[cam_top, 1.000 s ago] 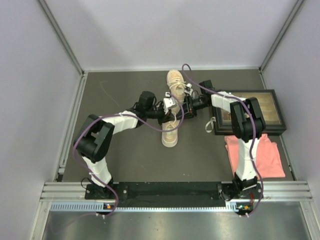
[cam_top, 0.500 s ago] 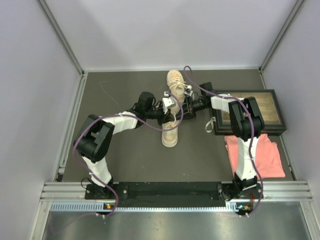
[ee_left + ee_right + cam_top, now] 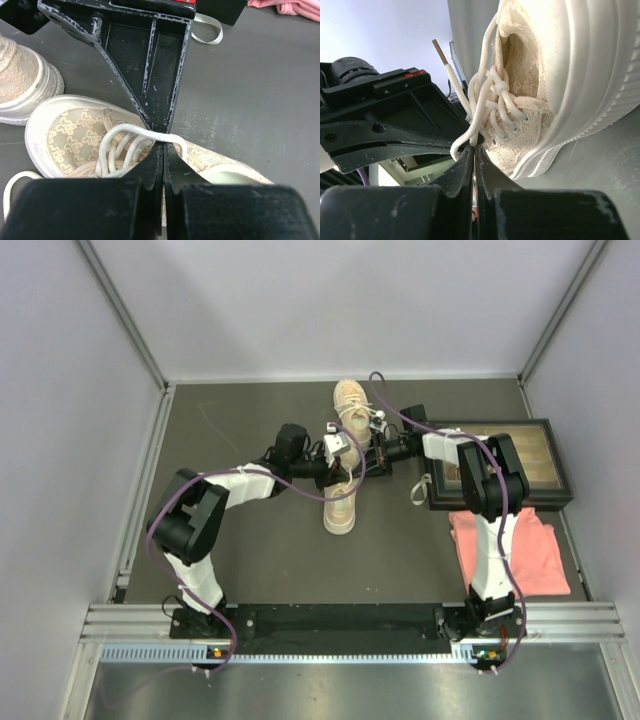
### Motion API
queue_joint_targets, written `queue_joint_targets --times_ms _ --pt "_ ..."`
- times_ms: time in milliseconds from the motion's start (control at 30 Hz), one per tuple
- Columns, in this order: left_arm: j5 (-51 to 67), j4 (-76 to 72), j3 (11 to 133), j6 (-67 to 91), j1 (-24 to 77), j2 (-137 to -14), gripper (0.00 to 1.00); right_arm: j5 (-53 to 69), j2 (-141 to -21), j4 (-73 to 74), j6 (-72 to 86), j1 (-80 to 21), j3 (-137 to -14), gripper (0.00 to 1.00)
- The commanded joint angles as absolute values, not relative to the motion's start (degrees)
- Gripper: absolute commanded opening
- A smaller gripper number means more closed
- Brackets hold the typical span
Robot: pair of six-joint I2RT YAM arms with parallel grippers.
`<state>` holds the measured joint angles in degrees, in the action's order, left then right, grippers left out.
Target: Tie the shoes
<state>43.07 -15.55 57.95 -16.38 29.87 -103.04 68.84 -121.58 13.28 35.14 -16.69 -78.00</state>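
Grip: my left tool (image 3: 163, 150) is clenched on a loop of white lace (image 3: 131, 129), pinched right at its tips. My right tool (image 3: 474, 150) meets it tip to tip from the opposite side, likewise clenched, with a strand of the same lace caught between its fingers. The shoe (image 3: 65, 142) lies directly under both tools on the dark worktop (image 3: 260, 100), its lacing just below my left tool's tips. The second shoe (image 3: 20, 85) sits just beside it, off to my left tool's left. A picture frame (image 3: 500, 465) and a pink cloth (image 3: 510, 550) lie behind my right tool, well apart from the shoes.
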Motion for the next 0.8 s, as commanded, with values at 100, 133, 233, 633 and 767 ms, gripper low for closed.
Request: queue_joint_targets --times_ms 100,133,233,633,767 --pt "45.4 -18.4 57.0 -15.5 29.7 -101.8 0.0 66.6 -119.4 13.1 32.6 -16.5 -77.5 0.0" --pt "45.4 -18.3 56.9 -15.6 29.5 -101.7 0.0 66.0 -119.1 13.4 32.5 -16.3 -77.4 0.0" --pt "45.9 -17.9 56.7 -15.7 29.1 -101.4 0.0 65.0 -118.2 13.2 32.3 -16.1 -77.1 0.0" --pt "46.0 -15.6 57.2 -16.4 28.3 -100.1 0.26 64.0 -116.5 13.2 32.0 -15.1 -76.7 0.0" --pt "46.4 -12.8 57.7 -16.5 25.2 -97.7 0.38 63.1 -115.2 17.3 28.7 -14.9 -77.9 0.0"
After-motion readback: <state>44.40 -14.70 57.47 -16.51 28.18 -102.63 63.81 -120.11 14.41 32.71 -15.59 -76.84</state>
